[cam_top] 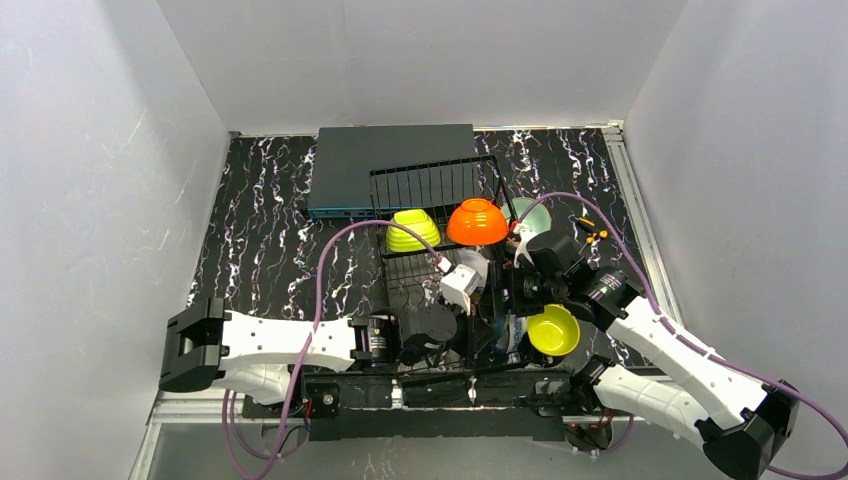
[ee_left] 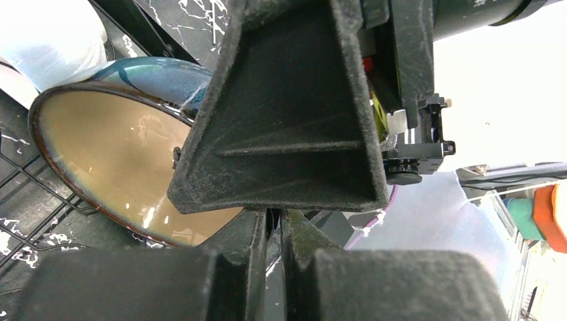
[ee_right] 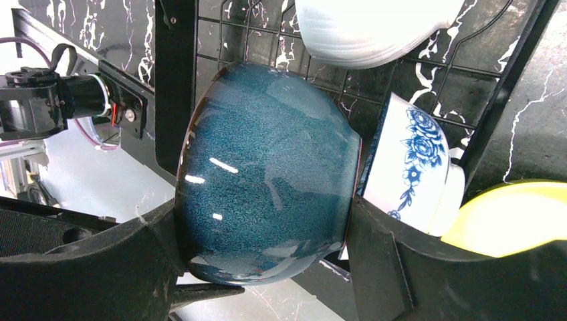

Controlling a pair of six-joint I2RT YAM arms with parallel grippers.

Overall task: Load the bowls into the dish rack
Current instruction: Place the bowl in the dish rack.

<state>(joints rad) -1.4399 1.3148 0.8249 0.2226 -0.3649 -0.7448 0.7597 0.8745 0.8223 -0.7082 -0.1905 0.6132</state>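
My right gripper (ee_right: 261, 224) is shut on a teal bowl (ee_right: 267, 167), one finger pressed on each side of it, low over the front of the black wire dish rack (cam_top: 430, 185). The left wrist view shows that bowl's beige inside (ee_left: 114, 160) behind a right finger (ee_left: 287, 127). My left gripper (ee_left: 275, 217) is shut on the bowl's rim. A lime green bowl (cam_top: 413, 230) and an orange bowl stand in the rack's back, and a mint bowl stands on the table just right of the rack. White (ee_right: 374, 27), blue-white patterned (ee_right: 414, 167) and yellow (ee_right: 515, 214) bowls sit near the teal one.
A flat dark grey box (cam_top: 390, 165) lies behind the rack at the back of the black marbled table (cam_top: 270, 240). White walls close in on the left, back and right. Purple cables (cam_top: 330, 270) loop over both arms.
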